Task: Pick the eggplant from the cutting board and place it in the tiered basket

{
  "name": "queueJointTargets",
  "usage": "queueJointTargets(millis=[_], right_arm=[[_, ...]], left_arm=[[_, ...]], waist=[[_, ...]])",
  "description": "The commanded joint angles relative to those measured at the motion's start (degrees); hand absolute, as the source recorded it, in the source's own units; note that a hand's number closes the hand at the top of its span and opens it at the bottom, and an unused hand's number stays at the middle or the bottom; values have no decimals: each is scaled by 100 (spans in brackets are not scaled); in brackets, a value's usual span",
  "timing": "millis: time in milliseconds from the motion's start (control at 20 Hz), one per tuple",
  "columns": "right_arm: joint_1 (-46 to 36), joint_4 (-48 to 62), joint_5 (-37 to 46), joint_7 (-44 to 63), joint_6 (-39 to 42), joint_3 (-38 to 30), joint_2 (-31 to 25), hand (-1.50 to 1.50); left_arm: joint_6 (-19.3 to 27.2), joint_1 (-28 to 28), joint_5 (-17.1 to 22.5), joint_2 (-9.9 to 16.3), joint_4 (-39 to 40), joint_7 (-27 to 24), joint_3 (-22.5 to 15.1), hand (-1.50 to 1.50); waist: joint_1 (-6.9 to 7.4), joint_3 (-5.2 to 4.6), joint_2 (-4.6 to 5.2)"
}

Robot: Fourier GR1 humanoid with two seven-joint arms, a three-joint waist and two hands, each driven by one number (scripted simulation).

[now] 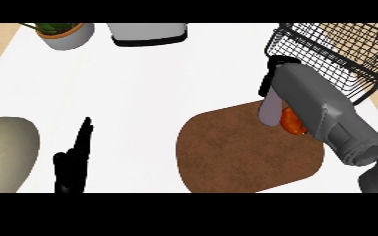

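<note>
The counter (148, 90) is white and smooth. A brown cutting board (244, 155) lies on it. The right hand (275, 72) is up near the wire tiered basket (332, 55), and its fingers wrap around the pale purple eggplant (271, 107), which hangs just below the hand over the board's far edge. An orange thing (293, 122) sits beside the eggplant. The left hand (74, 160) rests with fingers straight. Far behind it stand a plant pot (66, 34) and a grey appliance (148, 32).

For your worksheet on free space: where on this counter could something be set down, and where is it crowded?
Free: the white counter between the potted plant, the cutting board and the left hand; also the board's lower part. Crowded: the board's upper right, where the right hand meets the eggplant beside the tiered basket.
</note>
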Motion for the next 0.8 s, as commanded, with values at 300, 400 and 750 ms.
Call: queueJointTargets(millis=[300,400,750], right_arm=[[310,-769,-560,-1668,-2822,-1213,-2272,150],[357,-988,-698,-1861,-3123,-1456,-2628,150],[255,-1994,-981,-2616,-3519,-2098,-4147,150]], left_arm=[[182,442,128,-8,24,32,242,0],[254,538,34,-41,-23,40,155,0],[50,593,188,136,-179,55,289,0]], waist=[[-652,-20,-98],[-622,-31,-85],[-556,-58,-77]])
